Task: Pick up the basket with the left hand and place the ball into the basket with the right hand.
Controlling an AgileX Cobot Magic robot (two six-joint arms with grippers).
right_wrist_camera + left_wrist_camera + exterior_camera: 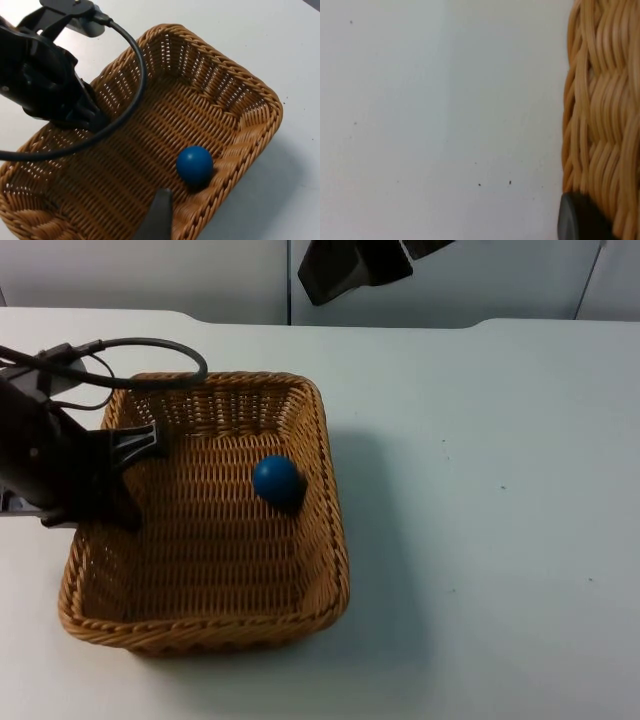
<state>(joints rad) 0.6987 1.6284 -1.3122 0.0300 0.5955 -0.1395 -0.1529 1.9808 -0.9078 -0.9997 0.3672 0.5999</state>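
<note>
The ball (276, 478), blue, lies inside the basket (330, 540), on the woven floor close against the right wall, roughly midway along it; the right wrist view shows the same, the ball (194, 166) resting at the foot of that wall of the basket (260, 107). The basket itself rests on the table (500, 490), with a broad shadow spread along its right side. The left gripper (128, 455) is clamped on the basket's left wall, one finger inside and the other outside, and the left wrist view shows the wicker (602, 125) pressed right beside a black fingertip (577, 217). The right gripper hangs above the basket, with one finger (159, 215) showing over the near rim; whether it is wide or narrow I cannot tell, though it carries nothing that can be seen. By my reading the ball is already delivered, so the risks lie in what is left. The grip sits on one wall only, so the basket could tilt away from it, and the ball, free to roll, would run along the floor and shift the load. A quick swing of the left arm might slip the wicker out of the fingers. The right arm, if it drops instead of lifting away, could knock the rim.
</note>
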